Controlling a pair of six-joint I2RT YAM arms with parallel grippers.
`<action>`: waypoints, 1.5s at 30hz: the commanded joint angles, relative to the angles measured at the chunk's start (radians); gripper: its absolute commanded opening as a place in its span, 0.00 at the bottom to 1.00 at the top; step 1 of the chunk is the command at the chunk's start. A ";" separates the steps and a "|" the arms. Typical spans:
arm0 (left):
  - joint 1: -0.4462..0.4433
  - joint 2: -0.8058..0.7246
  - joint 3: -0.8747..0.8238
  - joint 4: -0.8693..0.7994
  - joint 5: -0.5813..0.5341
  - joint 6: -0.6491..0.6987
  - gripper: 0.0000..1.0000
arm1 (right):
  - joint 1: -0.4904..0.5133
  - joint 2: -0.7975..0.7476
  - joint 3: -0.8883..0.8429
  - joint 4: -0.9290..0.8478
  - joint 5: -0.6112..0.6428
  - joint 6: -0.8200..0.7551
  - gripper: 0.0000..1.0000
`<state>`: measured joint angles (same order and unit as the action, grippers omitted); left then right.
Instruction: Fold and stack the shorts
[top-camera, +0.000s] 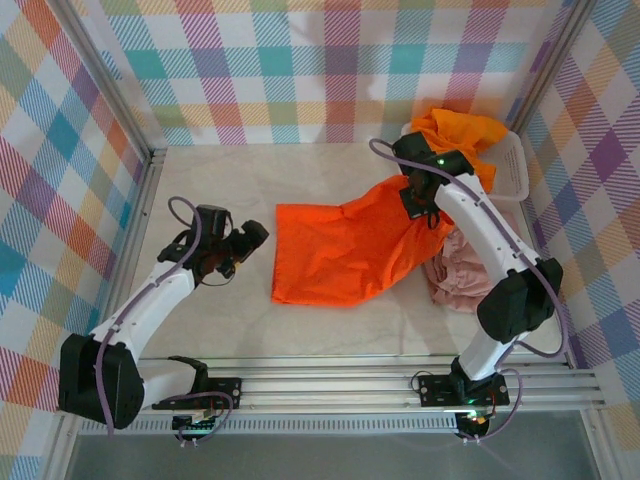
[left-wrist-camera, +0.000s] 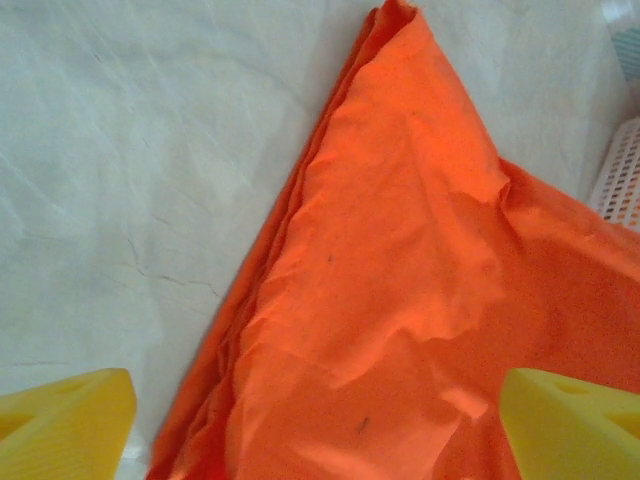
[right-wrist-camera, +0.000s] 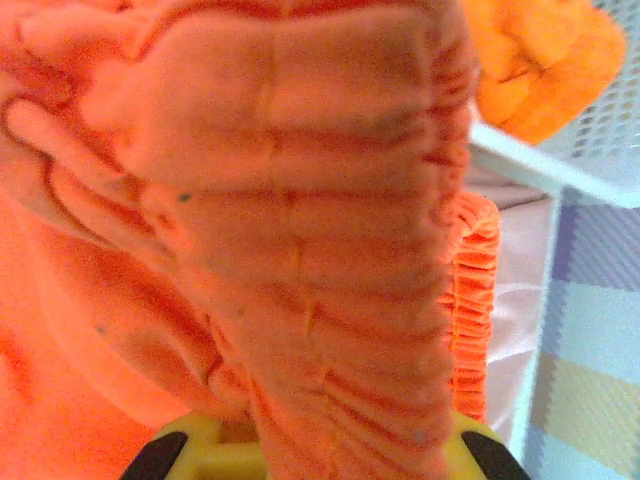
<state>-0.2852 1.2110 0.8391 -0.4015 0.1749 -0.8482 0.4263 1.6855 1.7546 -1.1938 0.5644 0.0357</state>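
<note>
A pair of bright orange shorts (top-camera: 340, 250) is seen spread flat at the centre of the top view, on the pale table (top-camera: 220, 180). Its right end is gathered up toward the right gripper (top-camera: 421, 203), just right of centre. In the right wrist view the elastic waistband (right-wrist-camera: 300, 200) of these shorts is pinched between the yellow fingers (right-wrist-camera: 180, 450) at the bottom edge, the jaws closed tight on the cloth.

The left gripper (top-camera: 247, 243) is held left of centre, just beside the left edge of the shorts. In the left wrist view its yellow fingertips (left-wrist-camera: 65, 420) are set wide apart in the two lower corners. Nothing is grasped, and the orange cloth lies below them.

A dusty pink pair (top-camera: 455, 275) is bunched at the lower right of the top view, touching the orange shorts and partly hidden by the right arm. More orange shorts (top-camera: 460, 130) are heaped in the white lattice basket (top-camera: 512, 170) at the upper right.
</note>
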 joint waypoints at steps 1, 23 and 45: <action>-0.049 0.046 0.022 0.053 0.014 -0.053 0.85 | 0.041 0.034 0.073 -0.081 0.125 -0.045 0.00; -0.292 0.467 0.027 0.213 -0.083 -0.172 0.20 | 0.218 0.334 0.429 -0.347 0.058 0.164 0.00; -0.447 0.520 -0.056 0.366 -0.126 -0.319 0.26 | 0.350 0.637 0.654 -0.320 -0.362 0.422 0.04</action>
<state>-0.7082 1.6951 0.8124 0.0200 0.0574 -1.1378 0.7738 2.3028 2.3753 -1.5295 0.2764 0.3969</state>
